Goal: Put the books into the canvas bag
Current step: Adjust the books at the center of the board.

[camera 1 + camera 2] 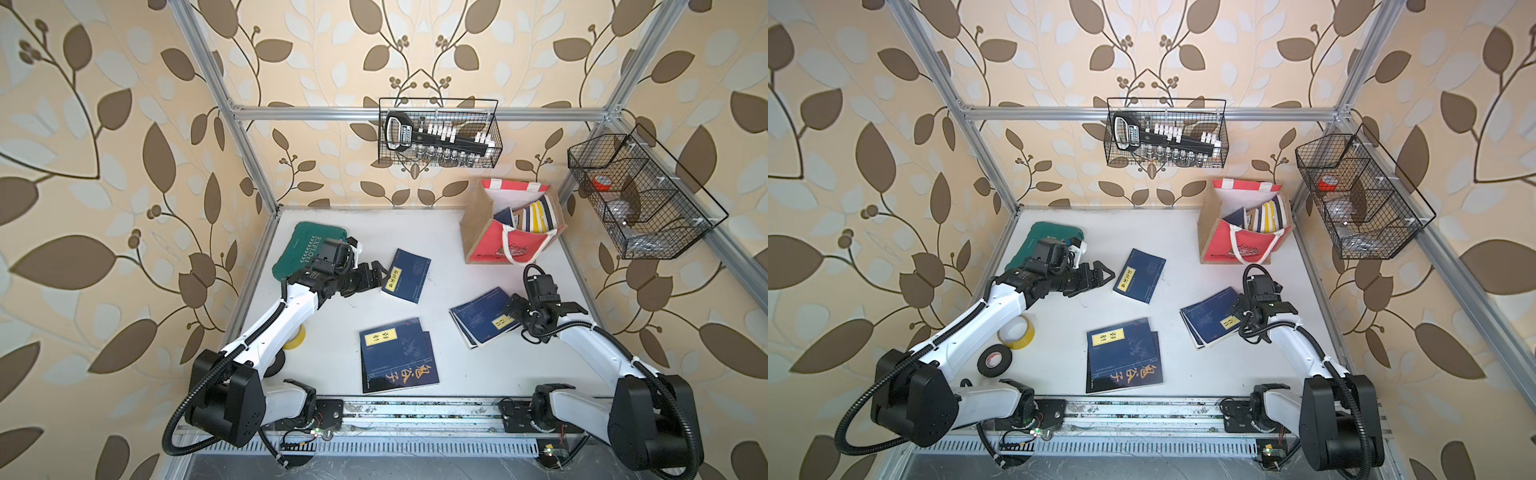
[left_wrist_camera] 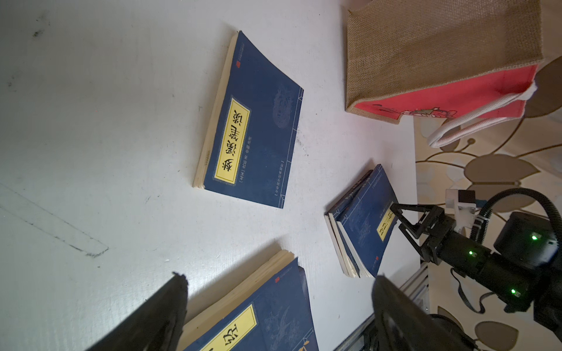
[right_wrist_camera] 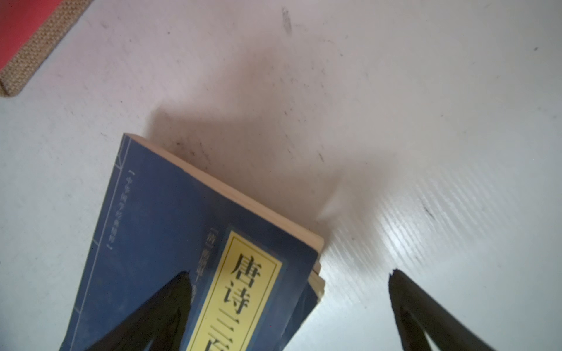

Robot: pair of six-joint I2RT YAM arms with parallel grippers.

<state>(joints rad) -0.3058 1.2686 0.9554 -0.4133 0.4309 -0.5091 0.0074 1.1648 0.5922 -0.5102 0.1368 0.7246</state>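
A navy book with a yellow label (image 1: 405, 274) (image 2: 252, 127) lies flat mid-table. My left gripper (image 1: 381, 275) (image 2: 279, 279) hovers open just left of it, holding nothing. A stack of navy books (image 1: 399, 357) (image 2: 258, 319) lies near the front edge. Another small stack (image 1: 482, 320) (image 3: 188, 243) lies to the right. My right gripper (image 1: 542, 306) (image 3: 289, 273) is open over that stack's right edge, one finger above the cover and the other above bare table. The canvas bag (image 1: 490, 245) (image 2: 441, 60) stands upright at the back right with several books (image 1: 532, 218) inside.
A green tool case (image 1: 307, 249) lies behind the left arm. A yellow tape roll (image 1: 1017, 330) and a black one (image 1: 994, 359) sit by the left arm. Wire baskets hang on the back wall (image 1: 438, 133) and the right wall (image 1: 640, 195).
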